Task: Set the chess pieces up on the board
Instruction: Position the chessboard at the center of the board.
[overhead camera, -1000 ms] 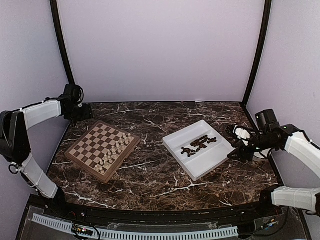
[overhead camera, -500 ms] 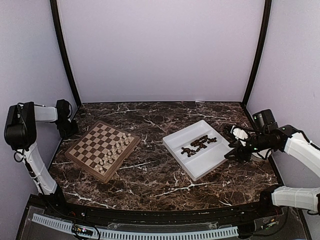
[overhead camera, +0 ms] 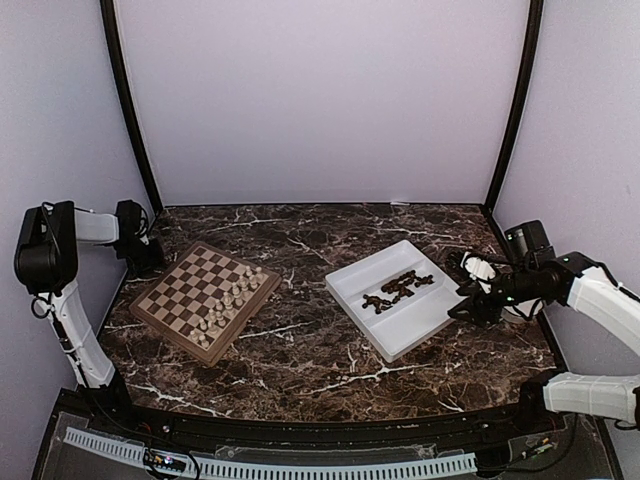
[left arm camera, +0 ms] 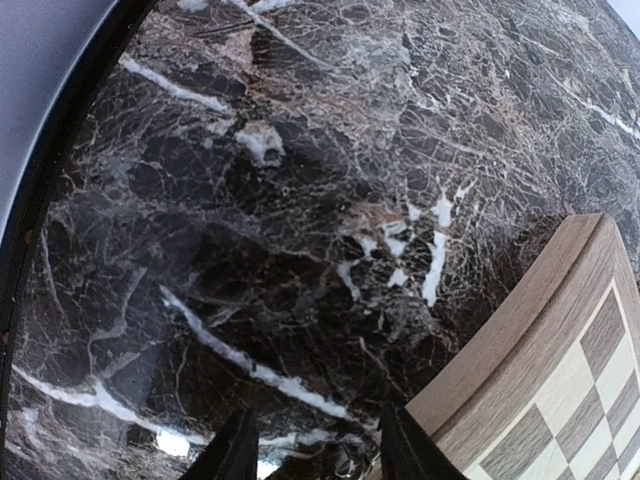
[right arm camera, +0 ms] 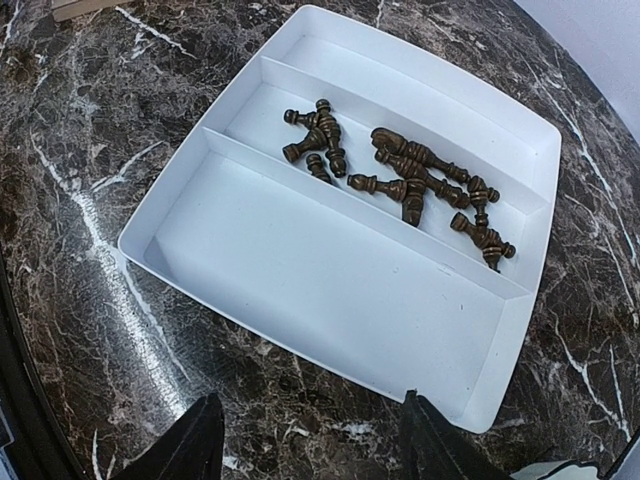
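The right fingers (right arm camera: 203, 445) are spread wide with nothing between them, hanging well above the bench (overhead camera: 320, 350) at the right end of the white tray (right arm camera: 330, 290). Over the last second they have hardly moved, but I take it the right arm is lining up its first pick. Beyond the fingertips the tray shows three compartments: the wide near one and the narrow far one are bare, and the middle one holds the dark pieces (right arm camera: 400, 175), all lying on their sides in loose clusters, some touching or crossing each other. Grabbing one cleanly out of that tangle looks fiddly, and the divider walls leave little room to come in from the side. Across the bench, the left fingers (left arm camera: 238, 455) are partly closed and also empty, close above the marble, just beside a corner of the board (left arm camera: 540, 350). That arm has changed most: a second ago it was stretched out from the wall, and now it is folded back with its wrist tucked down near the board's far left corner. The cream pieces (overhead camera: 235, 295) already stand along the board's tray-side edge, while its opposite rows are bare, so none of the dark set is placed yet.
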{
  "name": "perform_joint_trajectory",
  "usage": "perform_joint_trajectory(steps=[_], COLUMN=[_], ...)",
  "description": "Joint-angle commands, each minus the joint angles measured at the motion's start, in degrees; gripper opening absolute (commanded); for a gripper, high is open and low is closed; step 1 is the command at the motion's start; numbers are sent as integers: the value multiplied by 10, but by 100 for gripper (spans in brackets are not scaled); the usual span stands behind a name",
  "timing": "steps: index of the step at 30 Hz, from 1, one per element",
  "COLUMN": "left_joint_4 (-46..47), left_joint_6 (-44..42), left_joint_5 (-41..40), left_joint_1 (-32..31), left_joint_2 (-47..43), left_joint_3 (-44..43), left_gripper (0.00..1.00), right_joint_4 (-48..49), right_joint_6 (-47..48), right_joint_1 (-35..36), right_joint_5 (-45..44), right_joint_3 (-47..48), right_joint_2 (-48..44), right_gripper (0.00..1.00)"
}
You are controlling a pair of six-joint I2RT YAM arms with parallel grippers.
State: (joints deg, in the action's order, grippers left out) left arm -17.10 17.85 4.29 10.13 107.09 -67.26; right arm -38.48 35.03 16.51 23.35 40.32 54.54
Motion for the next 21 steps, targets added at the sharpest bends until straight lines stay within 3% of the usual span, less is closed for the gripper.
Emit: perform_joint_trajectory(steps=[1, 9, 21], left_joint_4=[-8, -24, -15], left_joint_6=[22, 28, 87], left_joint_5=[25, 51, 92], left_joint_1=[2, -31, -139], left_joint_2=[-10, -41, -161], left_joint_3=[23, 73, 236], left_gripper=[44, 43, 43], right_joint_4=[25, 32, 34], right_joint_6=[-6, -5, -3], right_joint_1=[5, 5, 6], right_joint_5=[3, -1, 1], right_joint_3=[-12, -14, -13], right_joint_2=[-2, -1, 7], right_gripper=[61, 61, 61])
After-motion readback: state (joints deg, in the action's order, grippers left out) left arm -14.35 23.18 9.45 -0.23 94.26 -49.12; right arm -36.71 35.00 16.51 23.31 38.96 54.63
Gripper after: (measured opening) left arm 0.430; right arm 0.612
